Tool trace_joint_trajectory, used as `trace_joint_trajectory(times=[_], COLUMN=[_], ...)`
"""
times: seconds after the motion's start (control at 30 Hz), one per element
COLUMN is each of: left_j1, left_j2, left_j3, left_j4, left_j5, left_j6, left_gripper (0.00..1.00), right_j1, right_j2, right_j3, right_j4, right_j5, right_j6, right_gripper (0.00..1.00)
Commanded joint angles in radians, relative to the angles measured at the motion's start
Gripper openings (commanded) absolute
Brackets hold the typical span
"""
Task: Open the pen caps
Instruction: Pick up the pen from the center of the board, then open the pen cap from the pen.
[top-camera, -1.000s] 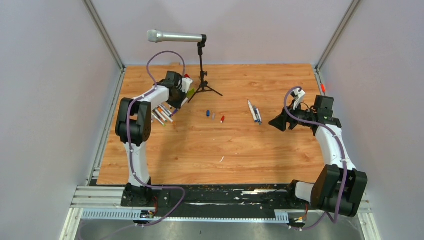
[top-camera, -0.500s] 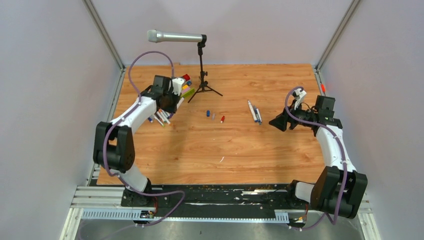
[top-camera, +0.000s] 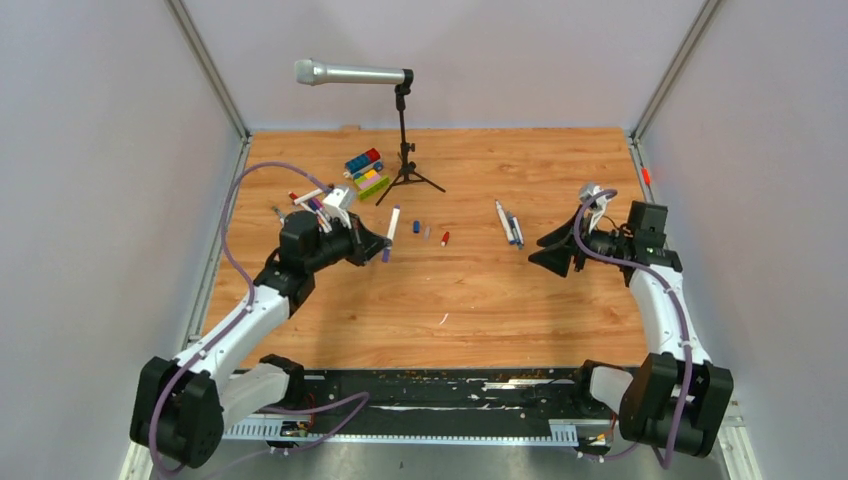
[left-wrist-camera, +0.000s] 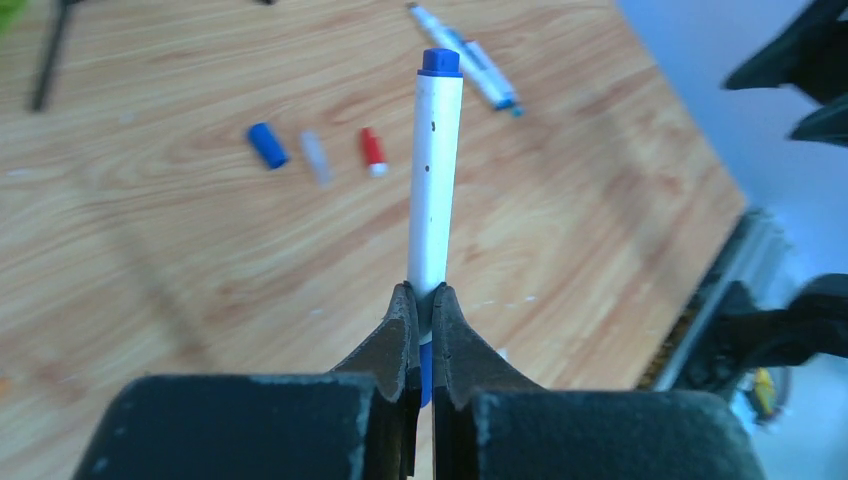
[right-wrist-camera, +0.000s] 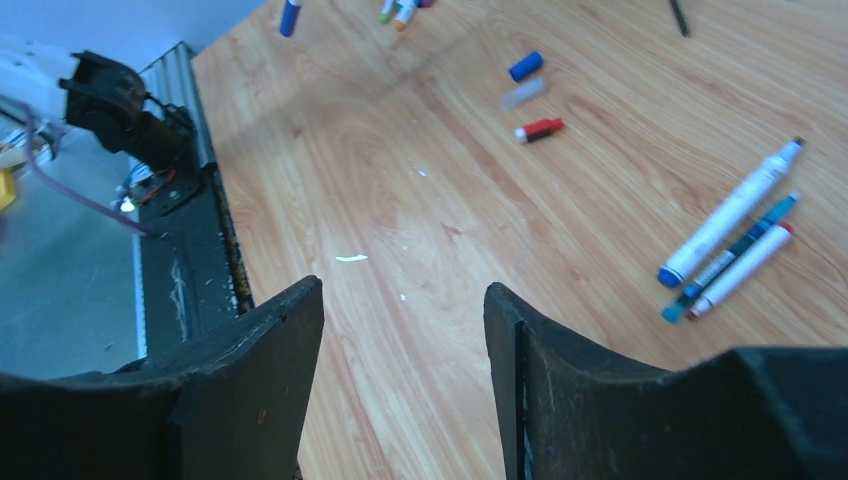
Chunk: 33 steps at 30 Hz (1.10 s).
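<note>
- Your left gripper (left-wrist-camera: 421, 300) is clamped tight on a white pen (left-wrist-camera: 437, 190) that is blue at both ends and held above the wooden table (top-camera: 480, 300).
- Your right gripper (right-wrist-camera: 402, 300) is half open and empty, near three pens (right-wrist-camera: 730, 235).
- Loose caps (left-wrist-camera: 316, 157) lie between the arms.
- Only the top view shows the microphone (top-camera: 350, 73) and the blocks (top-camera: 366, 172) in full.

White arms (top-camera: 238, 322), black joints (top-camera: 180, 415), purple cables (top-camera: 232, 195).

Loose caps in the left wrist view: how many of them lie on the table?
3, in one row left of the held pen: blue cap leftmost, greyish cap in the middle, red cap rightmost. More may lie outside this view.
</note>
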Motion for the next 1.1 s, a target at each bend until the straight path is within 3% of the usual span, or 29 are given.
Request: trace_joint_trajectory(times=[0.0, 0.13, 0.3, 0.5, 0.7, 1.07], left_j1=[-0.135, -0.310, -0.451, -0.550, -0.623, -0.669], left_j2=[-0.064, -0.058, -0.007, 0.107, 0.216, 0.321], left_j3=[-0.075, -0.107, -0.129, -0.090, -0.048, -0.011], left_j4=[0.347, 0.437, 0.582, 0.691, 0.757, 0.826], left_j5=[-0.018, -0.151, -0.298, -0.364, -0.394, -0.391], left_j6=[-0.271, -0.323, -0.373, -0.411, -0.432, -0.465], left_gripper=[0.00, 0.00, 0.00, 0.00, 0.00, 0.00], right_j1=[0.069, 0.199, 0.352, 0.426, 0.467, 0.489], right_j2=[-0.061, -0.078, -0.033, 0.016, 0.019, 0.019], right_j3=[-0.015, 0.036, 0.139, 0.118, 0.067, -0.022], right_j4=[0.064, 0.021, 0.024, 0.309, 0.436, 0.540], right_j5=[-0.155, -0.113, -0.015, 0.048, 0.145, 0.220], right_j6=[-0.031, 0.005, 0.224, 0.672, 0.906, 0.961], right_gripper=[0.61, 0.63, 0.63, 0.63, 0.63, 0.60])
